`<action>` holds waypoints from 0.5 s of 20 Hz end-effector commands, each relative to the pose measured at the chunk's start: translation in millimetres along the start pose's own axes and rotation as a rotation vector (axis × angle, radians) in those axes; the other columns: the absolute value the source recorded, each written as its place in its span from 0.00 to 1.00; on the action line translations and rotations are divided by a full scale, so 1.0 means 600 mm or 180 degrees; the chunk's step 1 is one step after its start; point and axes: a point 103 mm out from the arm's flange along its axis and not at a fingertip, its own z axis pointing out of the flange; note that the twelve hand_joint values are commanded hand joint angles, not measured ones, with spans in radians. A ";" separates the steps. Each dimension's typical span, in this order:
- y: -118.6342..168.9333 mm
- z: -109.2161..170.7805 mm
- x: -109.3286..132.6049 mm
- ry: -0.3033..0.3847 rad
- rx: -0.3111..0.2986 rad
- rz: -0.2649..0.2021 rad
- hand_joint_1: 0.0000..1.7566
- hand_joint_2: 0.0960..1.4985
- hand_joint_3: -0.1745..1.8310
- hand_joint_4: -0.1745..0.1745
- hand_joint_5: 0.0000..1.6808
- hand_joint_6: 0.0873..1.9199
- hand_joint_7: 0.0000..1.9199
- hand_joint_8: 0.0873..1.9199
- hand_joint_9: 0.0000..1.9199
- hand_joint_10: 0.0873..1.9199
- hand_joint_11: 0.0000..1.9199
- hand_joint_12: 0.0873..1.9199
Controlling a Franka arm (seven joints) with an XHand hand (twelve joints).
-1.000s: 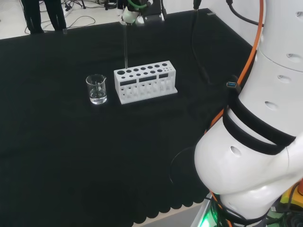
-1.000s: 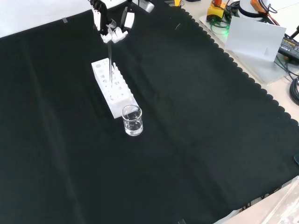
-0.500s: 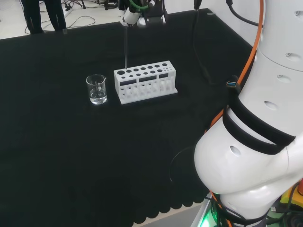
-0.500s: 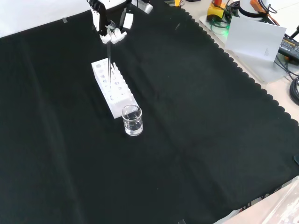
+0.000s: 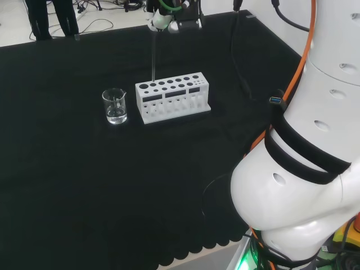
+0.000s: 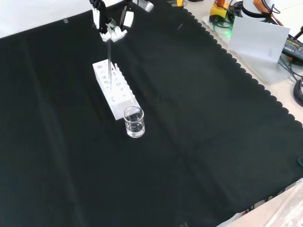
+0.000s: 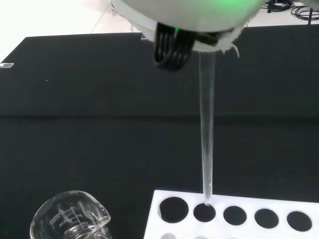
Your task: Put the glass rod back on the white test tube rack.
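The hand (image 6: 111,26), fingers pinched round the top of the glass rod (image 7: 206,139), hangs over the white rack (image 5: 172,96) on the black cloth (image 6: 199,118). The rod hangs upright, its lower tip at the mouth of a hole near the rack's end closest to the beaker (image 5: 115,106), which stands just beside that end.
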 end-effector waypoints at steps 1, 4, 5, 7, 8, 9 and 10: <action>-0.004 0.005 0.001 0.0025 0.0031 0.0001 0.76 0.38 0.44 0.00 0.74 0.22 0.72 0.35 0.91 0.24 0.89 0.19; -0.004 0.008 0.005 0.0006 0.0043 -0.0011 0.76 0.38 0.44 0.00 0.74 0.22 0.72 0.35 0.91 0.24 0.89 0.19; -0.004 0.009 0.006 0.0005 0.0045 -0.0004 0.76 0.38 0.44 0.00 0.74 0.22 0.72 0.35 0.91 0.24 0.89 0.19; -0.003 0.012 0.009 -0.0005 0.0044 0.0004 0.76 0.38 0.44 0.00 0.74 0.22 0.72 0.35 0.91 0.24 0.89 0.19; -0.003 0.013 0.010 -0.0004 0.0050 -0.0001 0.76 0.38 0.44 0.00 0.74 0.22 0.72 0.35 0.91 0.24 0.89 0.19; -0.003 0.014 0.010 0.0000 0.0051 0.0002 0.76 0.38 0.44 0.00 0.74 0.22 0.72 0.35 0.91 0.24 0.89 0.19; -0.002 0.015 0.011 -0.0001 0.0054 0.0002 0.76 0.38 0.44 0.00 0.74 0.22 0.72 0.35 0.91 0.24 0.89 0.19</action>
